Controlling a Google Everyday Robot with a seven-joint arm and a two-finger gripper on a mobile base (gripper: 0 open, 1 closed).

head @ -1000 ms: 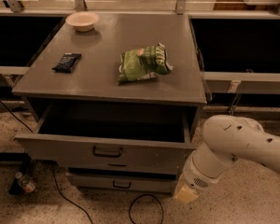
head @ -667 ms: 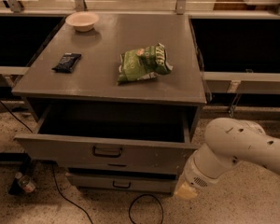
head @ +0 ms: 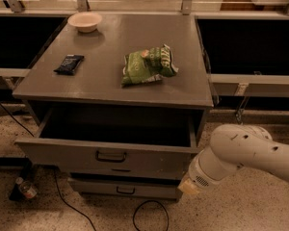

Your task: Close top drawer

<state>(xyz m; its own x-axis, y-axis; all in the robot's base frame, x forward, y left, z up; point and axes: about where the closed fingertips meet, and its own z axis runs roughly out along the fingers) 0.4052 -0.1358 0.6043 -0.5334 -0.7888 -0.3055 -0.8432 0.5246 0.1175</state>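
- A black cable (head: 149, 211) loops on the speckled floor just below and to the left of the gripper (head: 189, 186); far off to its left, a small bottle (head: 27, 189) lies on the floor.
- The gripper sits at the end of the white arm (head: 245, 153), low down by the right end of the cabinet front. Only a tan tip shows, but it is clenched; I cannot tell whether it is touching the wood.
- Just to its left at about the same height is a shallow lower drawer (head: 125, 189), which is pushed in.
- Up and to the left of the gripper, the top drawer (head: 62, 153) is pulled well out, with its dark inside open to view. Its tall scuffed front panel is as wide as the cabinet, and the right end of that panel is right beside the gripper.
- The black pull handle (head: 111, 156) at the middle of the panel is well to the left of the gripper, and nothing is holding it.
- Above and beyond the gripper, on the grey cabinet top (head: 183, 47), a green snack bag (head: 148, 66) lies nearest. A dark packet (head: 69, 64) lies further left, and a pale bowl (head: 85, 21) sits at the far left corner.
- Judging progress, the closing has hardly begun, because the drawer has nearly its whole travel left. What remains appears to be a steady push on the front panel, away from the camera, until it sits flush.
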